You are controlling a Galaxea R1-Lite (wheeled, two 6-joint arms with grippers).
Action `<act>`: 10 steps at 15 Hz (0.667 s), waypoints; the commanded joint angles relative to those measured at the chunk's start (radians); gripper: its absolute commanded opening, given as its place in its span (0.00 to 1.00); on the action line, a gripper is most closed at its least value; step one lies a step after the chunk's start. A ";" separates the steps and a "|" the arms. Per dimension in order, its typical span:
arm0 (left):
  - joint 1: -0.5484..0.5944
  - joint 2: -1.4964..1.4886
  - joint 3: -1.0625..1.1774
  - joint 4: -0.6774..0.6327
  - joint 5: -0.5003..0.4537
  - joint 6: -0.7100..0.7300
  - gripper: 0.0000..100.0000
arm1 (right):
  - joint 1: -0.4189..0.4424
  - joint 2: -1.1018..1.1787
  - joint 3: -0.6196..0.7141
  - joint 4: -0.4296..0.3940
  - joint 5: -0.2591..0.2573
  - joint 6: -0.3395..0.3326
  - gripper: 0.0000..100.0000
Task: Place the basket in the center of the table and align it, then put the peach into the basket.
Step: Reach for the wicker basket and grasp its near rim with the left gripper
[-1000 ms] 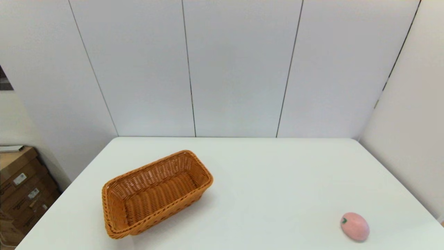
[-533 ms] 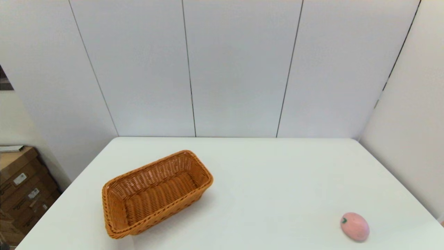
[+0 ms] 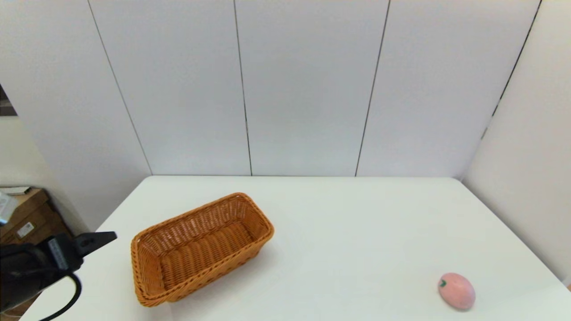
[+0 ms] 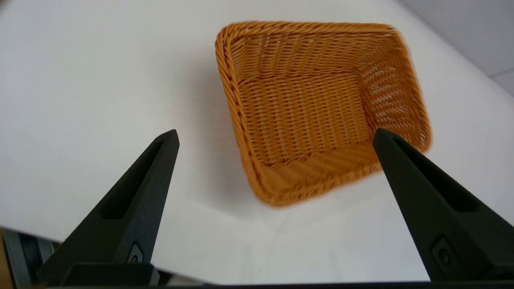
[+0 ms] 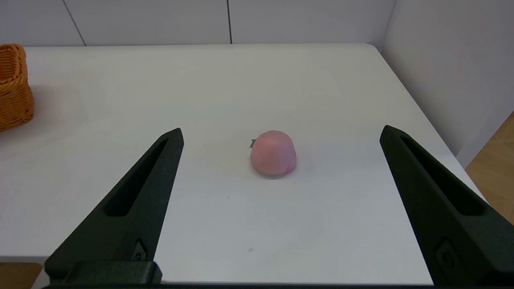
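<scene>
The wicker basket (image 3: 201,248) sits on the left half of the white bench (image 3: 357,232), empty and upright. Its long axis runs on a diagonal: the near short end points toward the bench's front-left edge and the far short end toward the middle of the back wall, so it lies skewed to the bench edges.

The peach (image 3: 456,290) lies on its side well apart from the basket, near the front-right corner of the bench. Its long axis runs roughly from back-left to front-right, with the small green stem mark at the end turned toward the basket side.

The left claw (image 3: 96,240) reaches in from the lower left edge of the head view, over the bench's left edge, just beside the basket's near corner and not touching it. A black cable loops below the arm. In the left wrist view the left claw (image 4: 275,136) has its two black fingers spread wide, holding nothing, with the basket (image 4: 321,108) ahead between them.

The right claw (image 5: 281,130) is out of the head view; its wrist view shows the fingers (image 5: 433,200) spread wide and empty, aimed at the peach (image 5: 273,152), which lies ahead on the bench (image 5: 200,88) clear of both fingers.
</scene>
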 commanded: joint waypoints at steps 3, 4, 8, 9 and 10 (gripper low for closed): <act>-0.001 0.584 -0.086 -0.173 -0.047 -0.172 1.00 | 0.000 -0.001 0.000 -0.001 0.001 0.002 1.00; 0.001 0.616 -0.086 -0.176 -0.061 -0.192 1.00 | 0.000 -0.001 0.000 -0.001 0.000 0.002 1.00; 0.016 0.665 -0.084 -0.185 -0.137 -0.225 1.00 | 0.000 -0.001 0.001 -0.010 -0.003 0.002 1.00; 0.015 0.674 -0.084 -0.185 -0.151 -0.230 1.00 | 0.000 -0.001 0.001 -0.010 -0.003 0.002 1.00; 0.015 0.682 -0.081 -0.185 -0.162 -0.230 1.00 | 0.000 -0.001 0.001 -0.010 -0.003 0.002 1.00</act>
